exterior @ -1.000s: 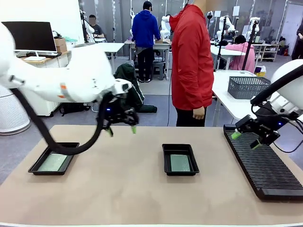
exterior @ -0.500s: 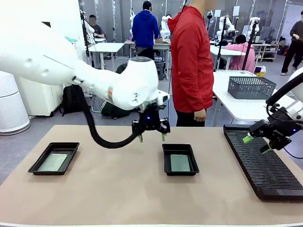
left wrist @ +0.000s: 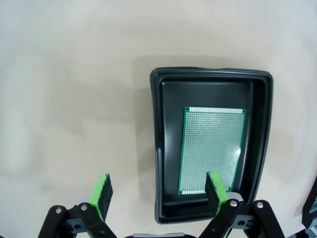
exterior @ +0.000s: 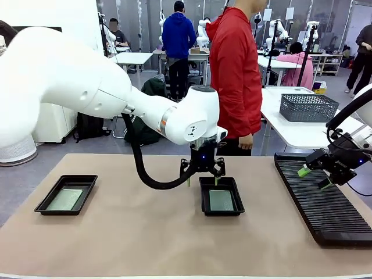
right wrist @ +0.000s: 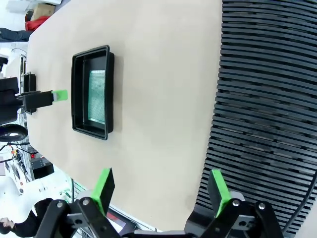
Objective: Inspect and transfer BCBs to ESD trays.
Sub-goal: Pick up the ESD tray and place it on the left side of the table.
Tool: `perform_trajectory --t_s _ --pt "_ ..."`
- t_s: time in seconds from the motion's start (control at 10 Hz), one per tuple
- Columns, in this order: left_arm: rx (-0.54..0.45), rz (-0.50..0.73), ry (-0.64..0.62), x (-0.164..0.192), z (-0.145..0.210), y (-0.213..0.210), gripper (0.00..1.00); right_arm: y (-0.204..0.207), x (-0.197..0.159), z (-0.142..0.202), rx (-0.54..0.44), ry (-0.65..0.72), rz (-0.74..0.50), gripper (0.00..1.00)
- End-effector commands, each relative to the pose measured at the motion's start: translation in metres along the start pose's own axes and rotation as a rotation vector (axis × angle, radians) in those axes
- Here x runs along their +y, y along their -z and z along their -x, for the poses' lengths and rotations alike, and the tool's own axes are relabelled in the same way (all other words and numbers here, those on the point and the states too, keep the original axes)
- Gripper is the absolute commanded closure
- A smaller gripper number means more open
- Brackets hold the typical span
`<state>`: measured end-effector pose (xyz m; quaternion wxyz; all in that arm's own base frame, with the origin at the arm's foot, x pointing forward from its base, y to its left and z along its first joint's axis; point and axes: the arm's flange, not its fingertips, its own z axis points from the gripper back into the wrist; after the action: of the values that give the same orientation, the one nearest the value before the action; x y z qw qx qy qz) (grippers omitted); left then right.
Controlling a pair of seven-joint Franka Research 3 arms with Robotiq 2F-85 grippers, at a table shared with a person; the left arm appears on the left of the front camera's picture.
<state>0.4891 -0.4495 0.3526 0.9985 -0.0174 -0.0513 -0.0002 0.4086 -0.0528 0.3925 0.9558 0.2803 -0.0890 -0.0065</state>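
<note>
Covering the table (exterior: 145, 244) is a plain beige surface; behind it stands a person in a red jacket (exterior: 235, 75), with white desks and a grey mesh basket (exterior: 308, 107) farther back. The left gripper (exterior: 202, 179), fingers spread, hangs at 12 o'clock of the middle ESD tray (exterior: 203, 200) holding a PCB (exterior: 221, 200) (flat on its floor). Another tray (exterior: 43, 204) with a board (exterior: 64, 199) sits at 9 o'clock. The right gripper (exterior: 313, 178), spread and empty, hovers over the ribbed black rack (exterior: 325, 215).

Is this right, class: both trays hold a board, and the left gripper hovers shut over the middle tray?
Not quite. The left gripper hovers open, not shut, over the middle tray; the left wrist view shows its jaws apart. Both trays do hold a board.
</note>
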Motion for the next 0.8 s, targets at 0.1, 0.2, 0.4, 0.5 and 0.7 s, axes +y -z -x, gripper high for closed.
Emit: perform_trajectory --t_s 0.1,0.2,0.4,0.5,0.7 --pt "-0.003 -0.034 -0.044 0.000 -0.004 0.019 0.00 -0.002 0.001 0.001 -0.001 0.007 0.005 0.00" --pt "-0.007 -0.028 -0.048 0.003 -0.005 0.025 0.00 -0.002 0.001 0.001 -0.001 0.007 0.005 0.00" --pt "0.005 -0.008 -0.047 0.006 -0.009 0.037 0.00 -0.002 0.001 0.001 -0.001 0.007 0.005 0.00" --pt "-0.001 -0.002 -0.044 0.005 -0.006 0.037 0.00 -0.002 0.001 0.001 -0.001 0.007 0.005 0.00" --pt "0.017 -0.015 -0.037 0.005 -0.008 0.038 0.00 -0.002 0.001 0.001 -0.001 0.007 0.005 0.00"
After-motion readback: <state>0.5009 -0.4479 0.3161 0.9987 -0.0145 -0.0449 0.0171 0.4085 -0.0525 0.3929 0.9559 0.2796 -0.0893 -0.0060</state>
